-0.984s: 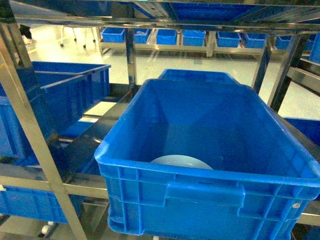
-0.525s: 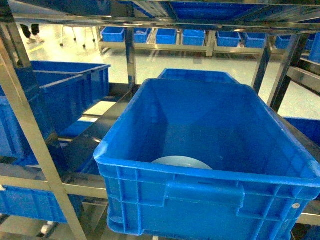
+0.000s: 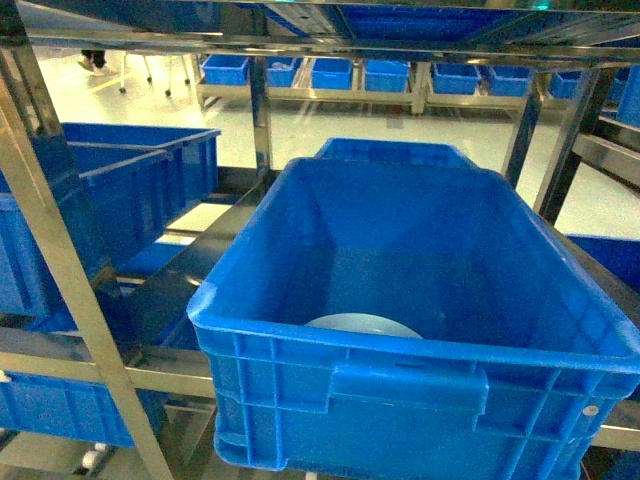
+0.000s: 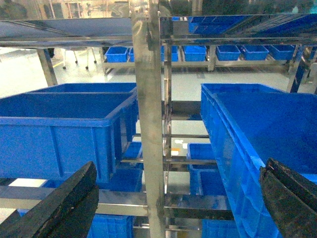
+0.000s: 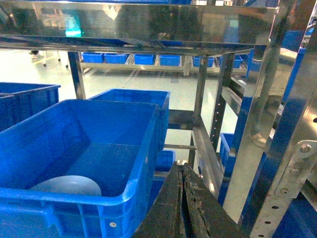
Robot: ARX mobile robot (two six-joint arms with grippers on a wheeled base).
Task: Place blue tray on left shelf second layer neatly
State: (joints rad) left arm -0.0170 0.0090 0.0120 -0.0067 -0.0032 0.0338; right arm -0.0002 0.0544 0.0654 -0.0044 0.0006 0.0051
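Observation:
The blue tray (image 3: pixel 362 325) is a pale-blue dish lying inside a deep blue crate (image 3: pixel 300 240), against the crate's near wall, which hides most of it. The right wrist view shows the blue tray (image 5: pixel 67 186) down in the same crate. My right gripper (image 5: pixel 182 171) is shut with nothing in it, just right of the crate's outer corner. My left gripper (image 4: pixel 178 171) is open and empty, facing a steel post (image 4: pixel 148 124) between two rack bays. The left shelf (image 4: pixel 59 196) carries another blue crate (image 4: pixel 64 129) on this tier. Neither gripper shows in the head view.
Slanted steel posts (image 3: pixel 55 250) and rails frame the rack on both sides. More blue crates (image 3: pixel 140 180) stand on the left bay and on lower tiers (image 4: pixel 203 163). A steel shelf (image 5: pixel 138 25) hangs close overhead. A row of crates (image 3: pixel 400 75) lines the far floor.
The crate, the tray and the rack stay as they were. Only a person's feet at the far back left have moved to the right.

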